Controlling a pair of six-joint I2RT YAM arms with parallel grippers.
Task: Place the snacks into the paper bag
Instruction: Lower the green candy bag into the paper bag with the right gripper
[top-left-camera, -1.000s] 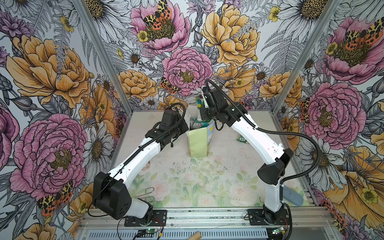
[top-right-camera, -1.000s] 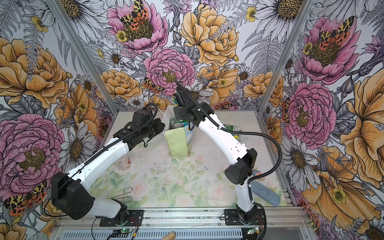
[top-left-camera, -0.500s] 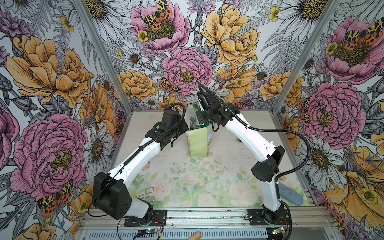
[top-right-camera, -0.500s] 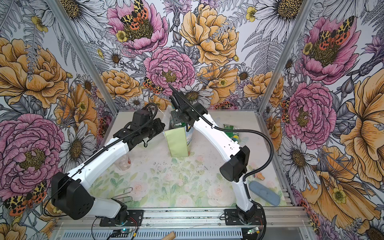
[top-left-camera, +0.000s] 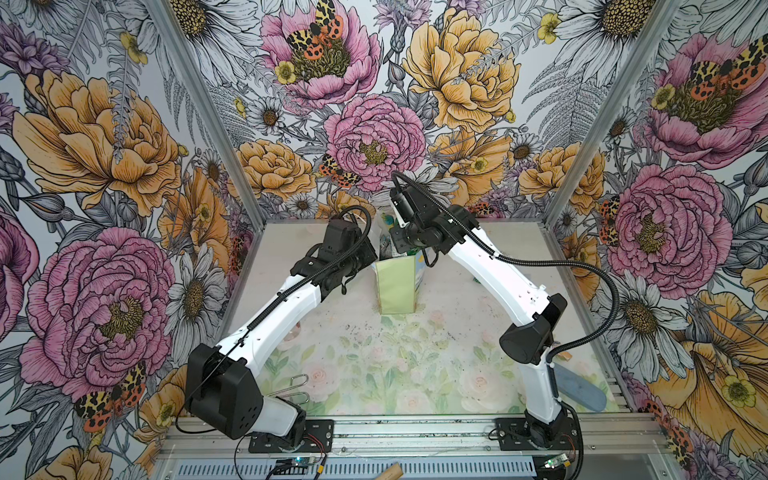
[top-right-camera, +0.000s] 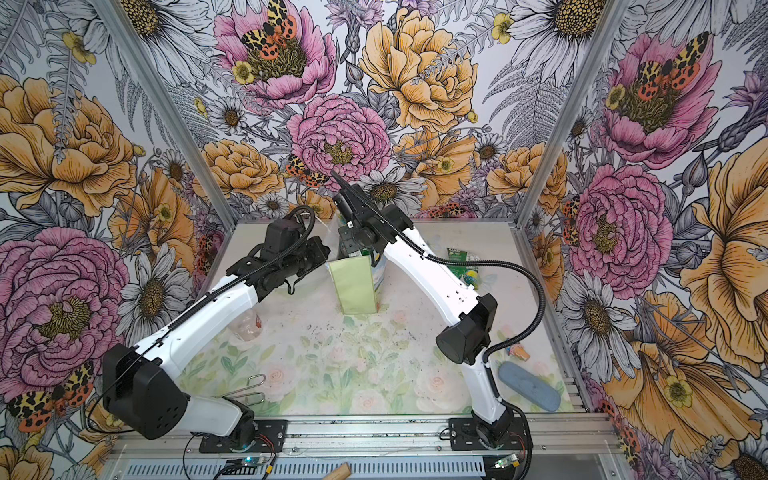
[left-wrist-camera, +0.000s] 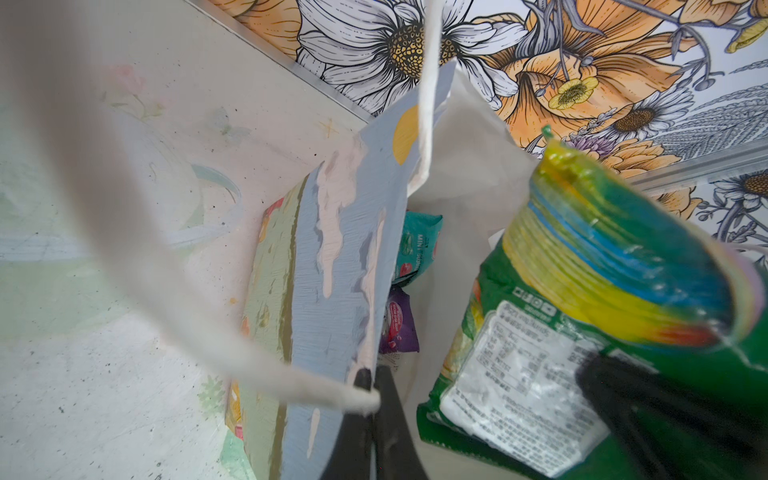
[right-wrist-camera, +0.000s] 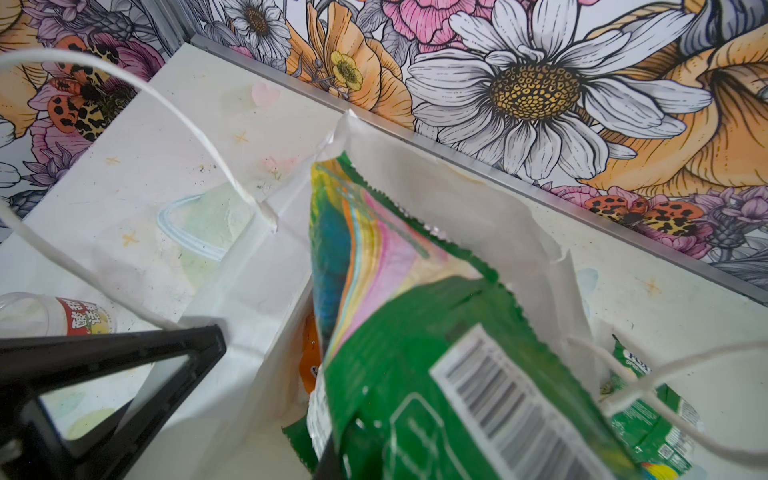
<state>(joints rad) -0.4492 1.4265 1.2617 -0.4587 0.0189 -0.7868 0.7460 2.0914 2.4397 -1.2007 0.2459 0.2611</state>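
The right gripper (top-right-camera: 351, 248) was clamped on the near end of a green packet (right-wrist-camera: 415, 353), with the barcode panel close to its fingers. The packet's long axis ran straight away from the gripper, the plain green end reaching down into the mouth of the paper bag (top-left-camera: 395, 286) and the crimped, rainbow-printed end up toward its back rim. That far end lay just before the bag's white inner wall; whether it touched could not be told.

The packet looked light, soft and crinkly, with slick foil. A pinch across a flat sealed edge would likely hold better than one on the puffed middle, and once let go it would probably simply drop.

Just beside it, the left gripper (left-wrist-camera: 371, 384) was closed on the top edge of the bag's printed wall, next to a cord handle (left-wrist-camera: 428, 104), seemingly to spread the mouth. Thin paper there could fold or tear under a pull.

Deeper, below the held packet, a teal packet (left-wrist-camera: 417, 245), a purple packet (left-wrist-camera: 397, 328) and an orange packet (right-wrist-camera: 309, 361) lay inside the bag. Beyond the bag's wall, another green FOX'S packet (right-wrist-camera: 648, 415) lay outside on the table (right-wrist-camera: 187, 145).
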